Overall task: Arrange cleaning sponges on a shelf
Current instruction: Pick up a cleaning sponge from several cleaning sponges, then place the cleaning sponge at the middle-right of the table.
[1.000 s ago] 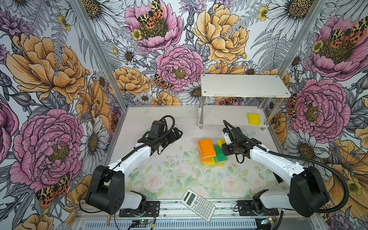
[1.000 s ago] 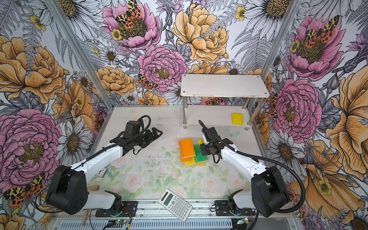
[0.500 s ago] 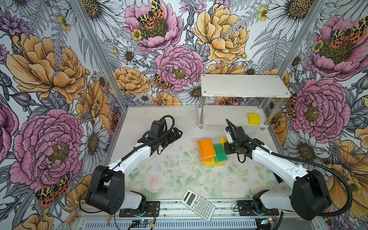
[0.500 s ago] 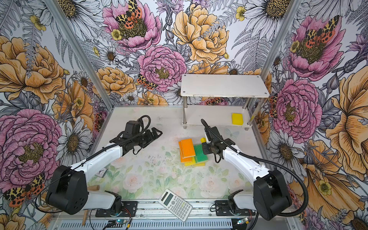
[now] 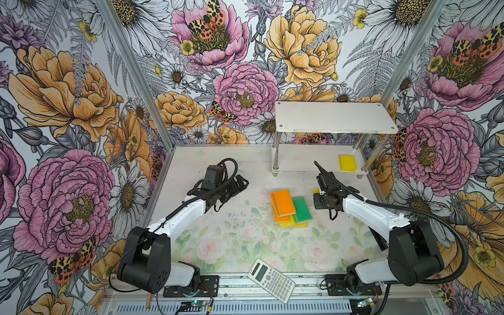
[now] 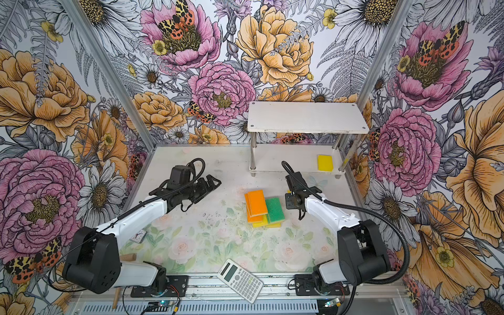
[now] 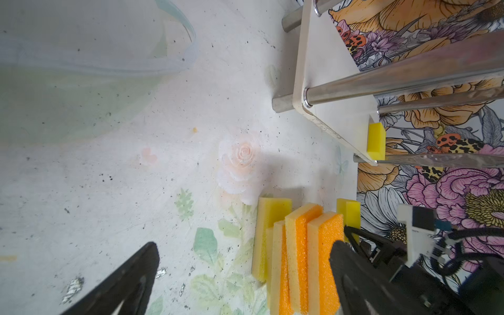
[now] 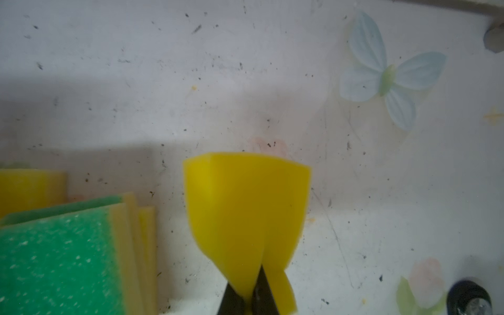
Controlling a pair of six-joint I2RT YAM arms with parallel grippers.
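One white calculator (image 5: 271,281) lies nearest me at the table's front edge, no part of the job. Mid-table, my left gripper (image 5: 241,186) hovers wide open and empty, well short of the pile of sponges (image 5: 289,208), orange and green-topped pads stacked over yellow ones. Just past the pile, my right gripper (image 8: 252,289) is clamped on a yellow sponge (image 8: 245,201), the foam buckling around the closed jaws. Beyond, at the back right, stands the shelf (image 5: 335,117), a single yellow pad (image 5: 347,163) on its lower board near the right-hand posts. I judge these pads light, soft and springy: a squeeze across the short width at mid-length should hold without folding them.
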